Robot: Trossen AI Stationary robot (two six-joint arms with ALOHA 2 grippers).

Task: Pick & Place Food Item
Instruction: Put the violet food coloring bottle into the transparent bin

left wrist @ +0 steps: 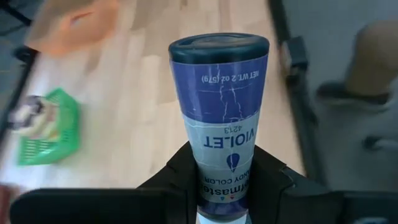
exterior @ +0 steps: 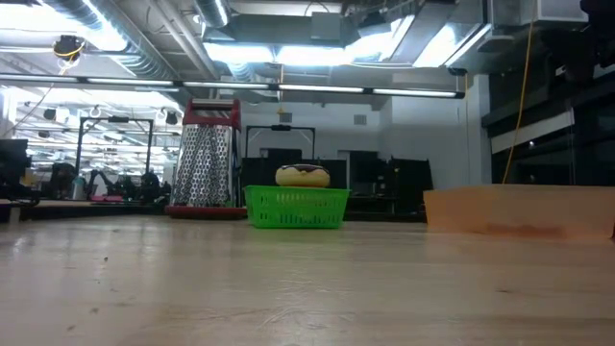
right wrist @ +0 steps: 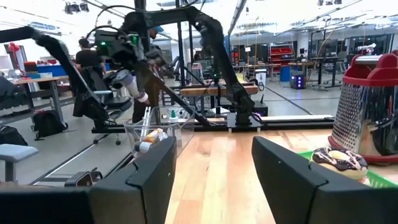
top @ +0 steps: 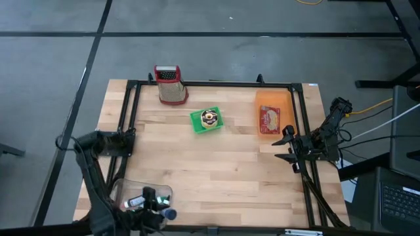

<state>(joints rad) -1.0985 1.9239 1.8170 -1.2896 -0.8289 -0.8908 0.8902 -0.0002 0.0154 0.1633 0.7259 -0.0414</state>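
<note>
A small bottle (left wrist: 221,106) with a violet label and a dark blue base is held in my left gripper (left wrist: 224,171), which is shut on it. In the high view this gripper (top: 157,208) is at the table's near left corner, by a clear container (top: 141,191). The right wrist view shows the bottle (right wrist: 127,81) raised above the clear container (right wrist: 155,134). A green basket (top: 206,120) with a doughnut in it (exterior: 302,175) stands on the table toward the far side. My right gripper (top: 283,145) waits open at the table's right edge. My left gripper pinches the bottle's upper body (left wrist: 225,183), near its cap end, between the two fingers (left wrist: 177,177). The bottle runs forward along the fingers, with its base (left wrist: 219,46) pointing away from the wrist. It is lifted clear of the table and the container.
A red-topped metal grater (top: 170,85) stands at the far edge, left of the basket. A red packet (top: 270,111) lies in an orange container at the far right. A black frame (top: 210,84) runs around the tabletop. Bare wood lies across the middle and near side.
</note>
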